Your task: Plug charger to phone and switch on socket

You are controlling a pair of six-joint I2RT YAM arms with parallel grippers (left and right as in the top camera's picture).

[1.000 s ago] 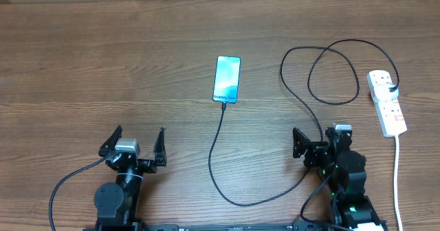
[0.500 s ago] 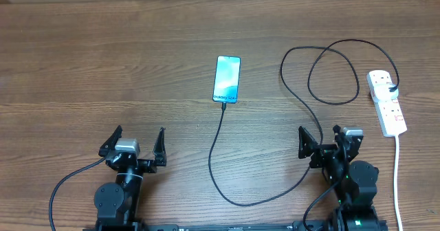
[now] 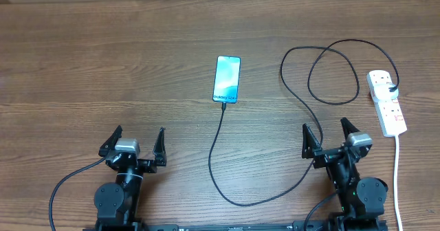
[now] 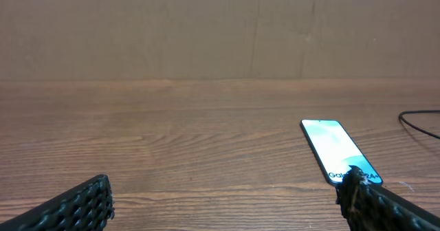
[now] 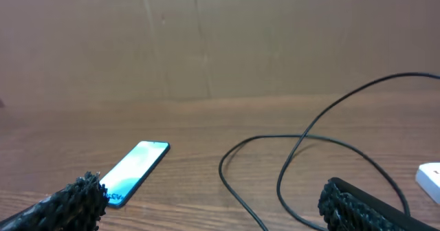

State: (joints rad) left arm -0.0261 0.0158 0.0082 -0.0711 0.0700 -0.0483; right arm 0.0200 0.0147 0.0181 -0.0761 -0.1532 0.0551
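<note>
The phone [image 3: 227,79] lies flat at the table's middle, its blue screen lit. The charger [image 3: 218,163], a thin black cable, meets the phone's near edge, curves toward me, then loops at the right up to a black plug in the socket [image 3: 387,106]. The socket is a white power strip at the far right. My left gripper [image 3: 139,133] is open and empty, near the front left. My right gripper [image 3: 325,129] is open and empty, left of the socket, with the cable passing under its left finger. The left wrist view shows the phone [image 4: 335,148]; the right wrist view shows the phone [image 5: 135,170], cable loops [image 5: 300,147] and a socket corner [image 5: 430,180].
The strip's white cord [image 3: 397,176] runs toward the front edge at the far right. A brown cardboard wall [image 4: 220,31] stands behind the wooden table [image 3: 103,66].
My right gripper has shifted to the right and swung to face straight ahead, both fingers now showing apart. The left arm, phone, cable and socket have not moved.
</note>
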